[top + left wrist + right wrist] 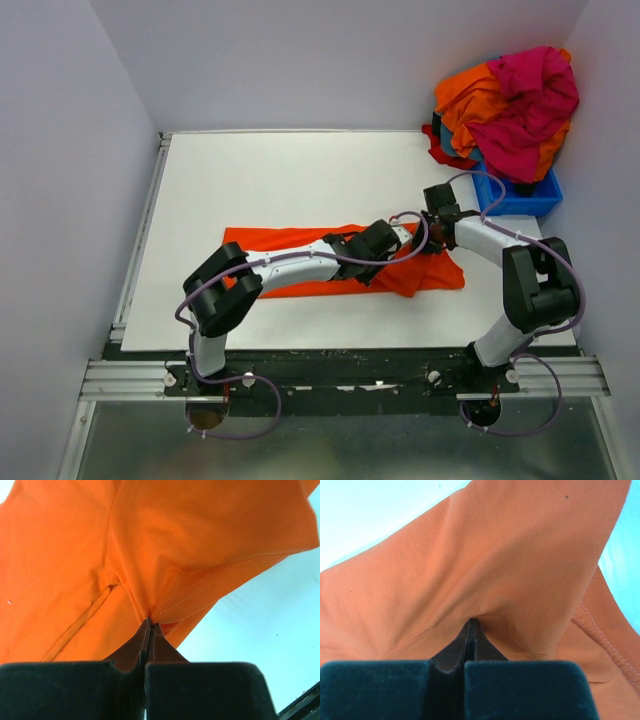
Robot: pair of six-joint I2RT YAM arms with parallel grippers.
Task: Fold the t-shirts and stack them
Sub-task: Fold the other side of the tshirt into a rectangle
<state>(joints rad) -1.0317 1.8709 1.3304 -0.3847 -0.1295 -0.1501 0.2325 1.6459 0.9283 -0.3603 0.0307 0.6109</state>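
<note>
Leaning inward, end effectors (149, 622) (471, 622) clamped on orange t-shirt (200, 540)

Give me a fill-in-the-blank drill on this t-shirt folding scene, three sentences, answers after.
1. The t-shirt spread on the table is bright ____.
2. The left gripper and the right gripper are both ____ on its fabric.
3. The pile of unfolded shirts sits in a ____ bin at the table's far right corner.
Missing words: orange; shut; blue.
</note>
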